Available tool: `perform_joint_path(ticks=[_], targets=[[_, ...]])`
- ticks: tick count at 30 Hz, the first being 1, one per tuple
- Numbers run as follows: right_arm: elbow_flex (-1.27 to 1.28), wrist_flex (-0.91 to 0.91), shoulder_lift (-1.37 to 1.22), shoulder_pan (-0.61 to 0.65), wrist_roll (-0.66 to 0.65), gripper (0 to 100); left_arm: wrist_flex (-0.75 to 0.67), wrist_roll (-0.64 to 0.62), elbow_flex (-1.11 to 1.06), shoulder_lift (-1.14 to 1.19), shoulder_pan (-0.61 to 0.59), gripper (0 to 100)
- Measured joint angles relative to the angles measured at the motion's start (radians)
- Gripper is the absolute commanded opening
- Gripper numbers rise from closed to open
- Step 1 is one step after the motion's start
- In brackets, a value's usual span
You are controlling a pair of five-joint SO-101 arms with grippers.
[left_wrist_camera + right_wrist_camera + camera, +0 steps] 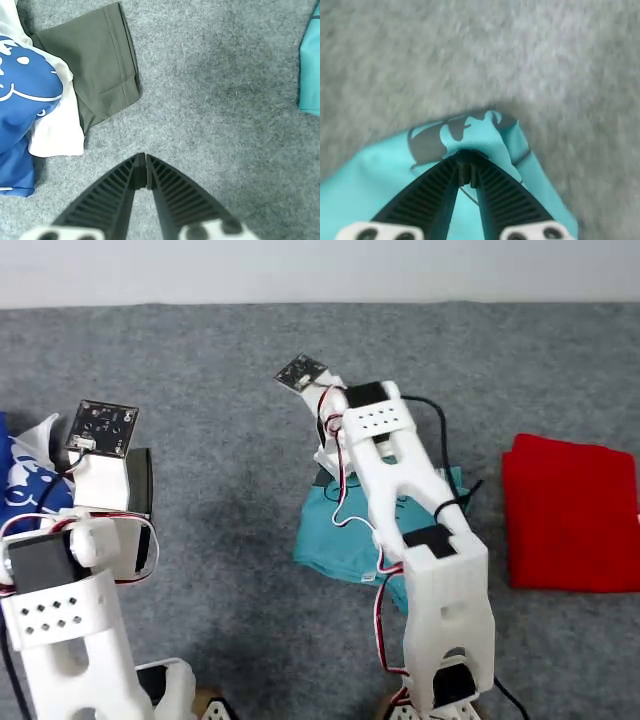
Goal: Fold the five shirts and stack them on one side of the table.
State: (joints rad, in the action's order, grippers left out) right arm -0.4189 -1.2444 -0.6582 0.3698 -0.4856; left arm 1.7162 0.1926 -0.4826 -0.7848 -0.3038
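Note:
A teal shirt (pixel 335 535) lies folded on the grey carpeted table (pixel 220 370) under the centre arm. My right gripper (pixel 466 167) is shut on the teal shirt (pixel 375 180) at an edge beside its dark print. A folded red shirt (pixel 570 515) rests at the table's right side. At the left edge lies a pile with a blue printed shirt (pixel 25 90), a white one (pixel 57 137) and a dark olive shirt (pixel 95 65). My left gripper (pixel 145 165) is shut with nothing in it, above bare carpet just beside that pile.
Bare carpet stretches between the pile at the left and the teal shirt (pixel 311 65), and across the far half of the table. A pale wall (pixel 320 270) borders the far edge.

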Motion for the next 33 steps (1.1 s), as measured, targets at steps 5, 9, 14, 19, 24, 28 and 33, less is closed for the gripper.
perform_joint_path(ticks=[5,9,14,19,24,28,33], targets=[[-0.077,0.080,-0.064,0.046,0.000,0.9,0.000,0.000,0.000,0.000,0.000,0],[-0.173,0.046,-0.075,0.052,0.000,0.9,0.000,0.000,0.000,0.000,0.000,0],[-0.334,-0.160,-0.075,0.052,0.000,0.9,0.000,0.000,0.000,0.000,0.000,0],[-0.489,-0.462,-0.075,0.043,0.003,0.9,0.000,0.000,0.000,0.000,0.000,0],[-0.500,-0.509,-0.071,-0.032,0.064,0.9,0.000,0.000,0.000,0.000,0.000,0],[-0.385,-0.509,0.020,-0.071,0.077,1.3,0.000,0.000,0.000,0.000,0.000,0],[-0.207,-0.509,0.132,-0.153,0.146,8.9,0.000,0.000,0.000,0.000,0.000,0]])
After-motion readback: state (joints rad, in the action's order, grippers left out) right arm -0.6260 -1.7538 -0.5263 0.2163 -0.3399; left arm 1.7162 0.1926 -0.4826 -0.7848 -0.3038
